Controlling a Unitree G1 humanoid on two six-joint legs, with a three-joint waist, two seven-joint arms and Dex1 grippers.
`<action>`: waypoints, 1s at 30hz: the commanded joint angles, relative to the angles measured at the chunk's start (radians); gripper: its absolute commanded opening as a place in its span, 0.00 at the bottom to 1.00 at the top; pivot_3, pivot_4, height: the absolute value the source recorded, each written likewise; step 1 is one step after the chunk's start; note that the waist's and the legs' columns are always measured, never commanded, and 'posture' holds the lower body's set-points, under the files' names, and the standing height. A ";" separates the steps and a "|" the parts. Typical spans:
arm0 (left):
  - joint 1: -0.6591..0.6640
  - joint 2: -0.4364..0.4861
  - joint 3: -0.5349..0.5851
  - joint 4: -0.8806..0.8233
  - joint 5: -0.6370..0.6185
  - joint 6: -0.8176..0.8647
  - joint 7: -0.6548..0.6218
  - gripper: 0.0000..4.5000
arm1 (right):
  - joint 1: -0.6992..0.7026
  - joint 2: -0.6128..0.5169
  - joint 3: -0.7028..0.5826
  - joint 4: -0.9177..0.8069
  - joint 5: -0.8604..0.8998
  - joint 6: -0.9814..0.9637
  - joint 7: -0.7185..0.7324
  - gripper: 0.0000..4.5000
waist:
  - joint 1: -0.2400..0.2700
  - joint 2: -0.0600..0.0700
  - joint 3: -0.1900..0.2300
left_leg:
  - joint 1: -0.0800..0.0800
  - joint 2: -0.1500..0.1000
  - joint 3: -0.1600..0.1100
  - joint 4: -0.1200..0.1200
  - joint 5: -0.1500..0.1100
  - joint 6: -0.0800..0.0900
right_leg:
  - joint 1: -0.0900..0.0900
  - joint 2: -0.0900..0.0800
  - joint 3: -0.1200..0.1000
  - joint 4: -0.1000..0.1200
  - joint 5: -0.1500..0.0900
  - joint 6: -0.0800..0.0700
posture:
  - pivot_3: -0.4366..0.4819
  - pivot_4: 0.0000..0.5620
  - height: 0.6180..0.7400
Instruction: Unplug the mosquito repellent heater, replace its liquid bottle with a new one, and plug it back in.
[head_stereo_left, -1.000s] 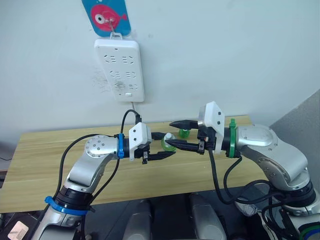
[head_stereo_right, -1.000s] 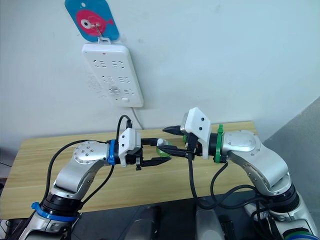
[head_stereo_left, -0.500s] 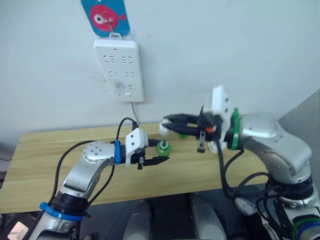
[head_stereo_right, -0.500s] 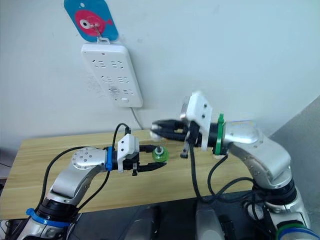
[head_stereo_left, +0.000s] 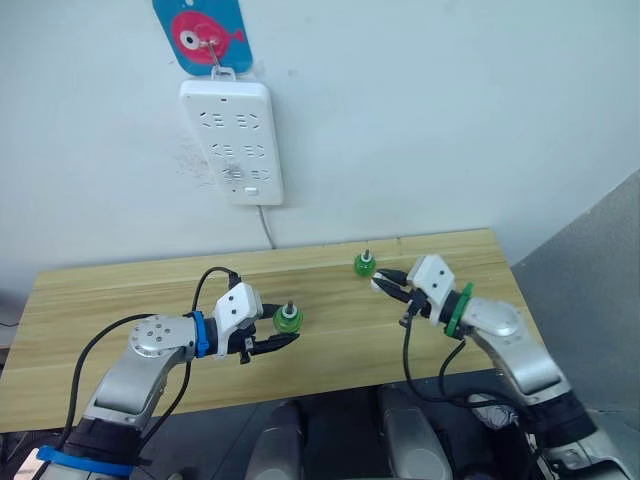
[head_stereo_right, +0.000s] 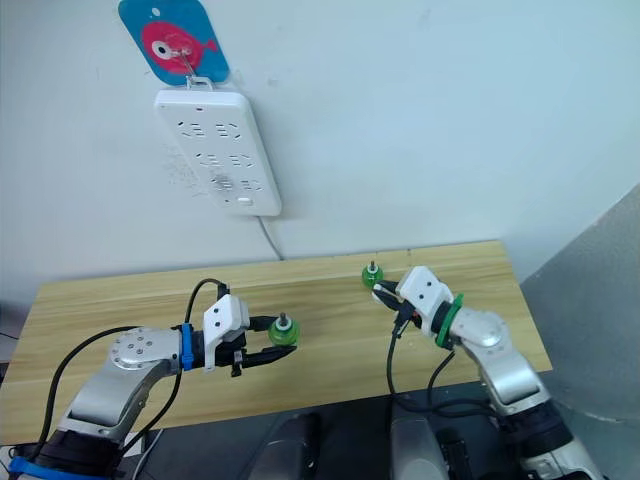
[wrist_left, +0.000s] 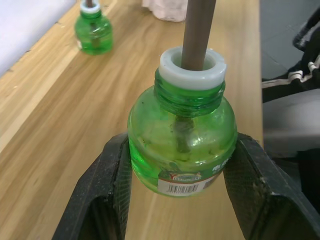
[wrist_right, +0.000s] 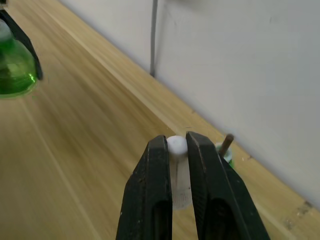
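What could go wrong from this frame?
1. The left claw pinches the round green bottle by its curved belly, wick up. It may slip or tilt, and liquid could spill from the open neck onto the table.
2. The right claw grips the white heater close beside the second bottle; a careless move could topple it.
3. The thin wick could bend on insertion.

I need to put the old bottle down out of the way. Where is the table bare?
The table is bare beside the left gripper, out to its far end, and along the near edge between the two arms. It is crowded near the right gripper, where a second green bottle stands by the wall.
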 joint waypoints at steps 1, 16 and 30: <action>0.030 0.025 0.042 -0.075 -0.031 0.010 -0.003 0.50 | -0.043 0.052 0.001 0.139 -0.033 -0.119 -0.009 0.03 | 0.002 0.001 0.001 | 0.000 0.000 0.000 0.000 0.000 0.000 | 0.000 0.000 0.000 0.000 0.000 0.000 | 0.44 0.54 1.00; 0.081 0.096 0.094 -0.188 -0.072 0.098 -0.020 0.50 | -0.187 0.139 -0.035 0.632 -0.092 -0.364 0.004 0.03 | 0.012 0.004 0.006 | 0.001 0.000 0.000 0.000 0.000 0.000 | 0.001 0.001 0.000 0.000 0.000 0.000 | 0.47 0.61 1.00; -0.093 0.025 -0.015 -0.102 -0.056 0.061 -0.057 0.50 | -0.055 -0.057 -0.078 -0.059 0.126 0.033 0.224 0.67 | 0.016 0.010 0.009 | 0.000 -0.002 -0.001 0.001 0.000 0.000 | 0.002 0.000 0.000 0.000 0.000 0.000 | 0.39 0.57 1.00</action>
